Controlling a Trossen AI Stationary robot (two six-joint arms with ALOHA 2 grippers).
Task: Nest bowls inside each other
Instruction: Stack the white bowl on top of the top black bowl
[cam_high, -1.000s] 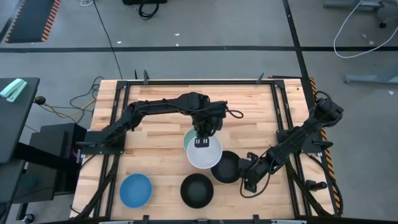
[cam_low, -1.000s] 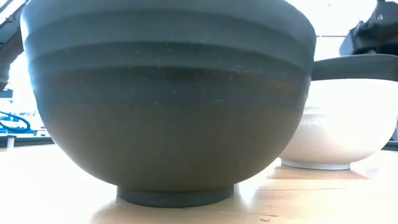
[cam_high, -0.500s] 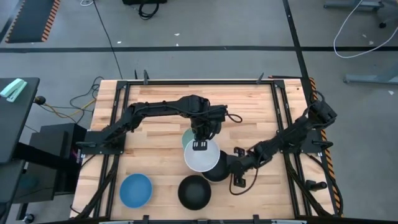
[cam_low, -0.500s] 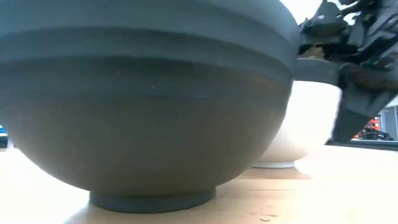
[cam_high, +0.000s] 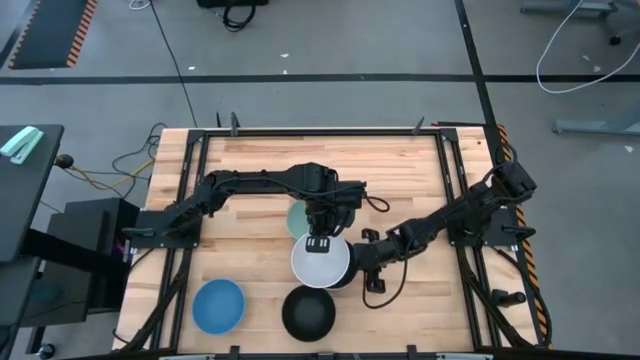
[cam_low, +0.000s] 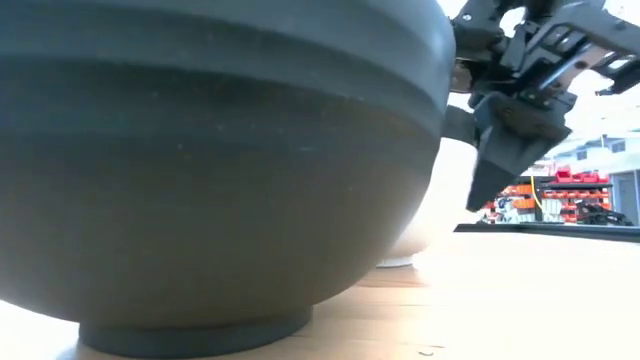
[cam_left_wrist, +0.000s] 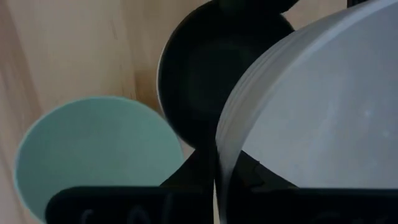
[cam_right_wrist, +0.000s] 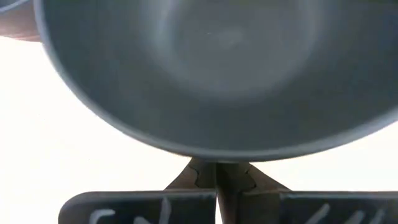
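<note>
My left gripper (cam_high: 320, 243) is shut on a white bowl (cam_high: 320, 264) in the middle of the table; it is held up above the wood. My right gripper (cam_high: 363, 266) is shut on a black bowl (cam_high: 349, 277), whose left part is hidden under the white bowl's rim in the high view. A second black bowl (cam_high: 308, 314) stands on its foot by the near edge and fills the low view (cam_low: 200, 170). A mint green bowl (cam_high: 296, 217) sits just beyond the white one. A blue bowl (cam_high: 218, 305) stands near left. My left gripper holds the white bowl by its far rim (cam_left_wrist: 219, 163), one finger inside and one outside, coming from above and pointing down. My right gripper pinches the black bowl's right-hand rim (cam_right_wrist: 217, 157), coming slanting down from the table's right. The rim hides the fingertips. Whether this bowl is off the table, I cannot tell.
Black frame rails (cam_high: 190, 200) run along the table's left and right sides, and the arm bases are mounted there. Bare wood (cam_high: 400, 170) lies toward the far edge and the far right. The room's floor and cables lie beyond the table.
My left gripper has carried the white bowl toward the near edge, off the mint green bowl. My right gripper has brought its black bowl left, up against and partly under the white one. The free black bowl has slid slightly toward the near-left.
</note>
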